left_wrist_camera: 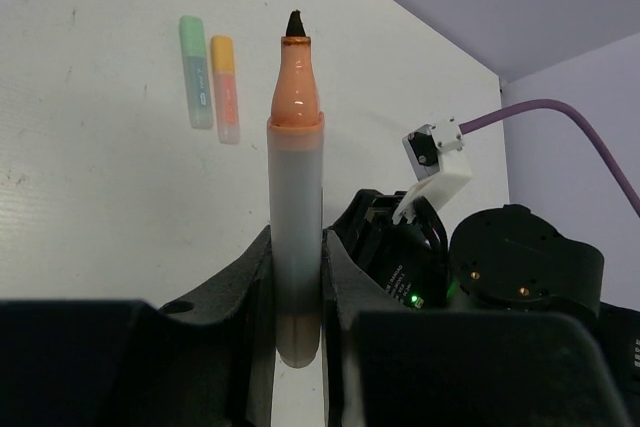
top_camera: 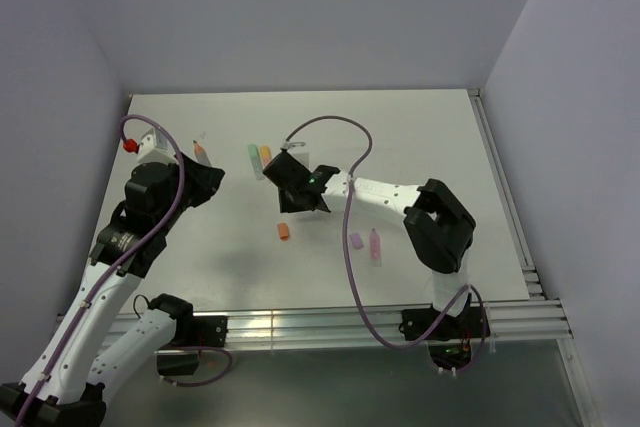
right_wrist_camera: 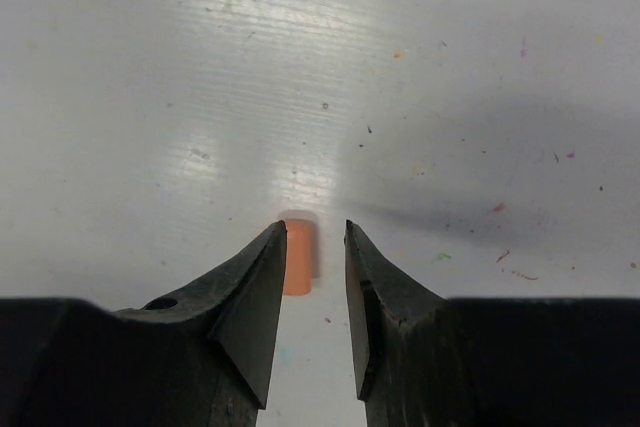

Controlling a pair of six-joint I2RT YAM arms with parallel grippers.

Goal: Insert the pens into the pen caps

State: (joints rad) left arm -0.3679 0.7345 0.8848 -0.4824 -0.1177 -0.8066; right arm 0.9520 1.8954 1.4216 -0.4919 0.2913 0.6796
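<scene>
**A:** What has the left tool point(left_wrist_camera: 297, 247) got?

**B:** It is clamped tight on the orange pen point(left_wrist_camera: 296, 177). The pale barrel is pinched between both fingers. The pen is uncapped, and its orange neck and dark tip point away from the wrist camera, clear of the fingers.

**A:** And the right tool point(right_wrist_camera: 311, 245)?

**B:** Its jaws are partly apart and hold nothing. It hangs low over the bench point(top_camera: 420, 137), near the middle. In the right wrist view the orange cap point(right_wrist_camera: 297, 262) lies flat on the bench in the gap between the fingertips. The cap is right against the left-hand finger in that view, and a sliver of bench shows between it and the other finger. I cannot tell whether the finger touches it.

**A:** Where are the other pieces?

**B:** A green pen point(top_camera: 254, 158) and a second orange pen point(top_camera: 265, 157) lie side by side, just beside each other, toward the far side of the bench. They sit between the two tools in the top view. A purple cap point(top_camera: 356, 241) lies on the near half, with the pink pen point(top_camera: 375, 244) just beside it on the right, not touching.

**A:** How does the orange cap sit relative to those?

**B:** It is left of the purple cap and apart from it. It is nearer the arm bases than the green and orange pair.
</scene>
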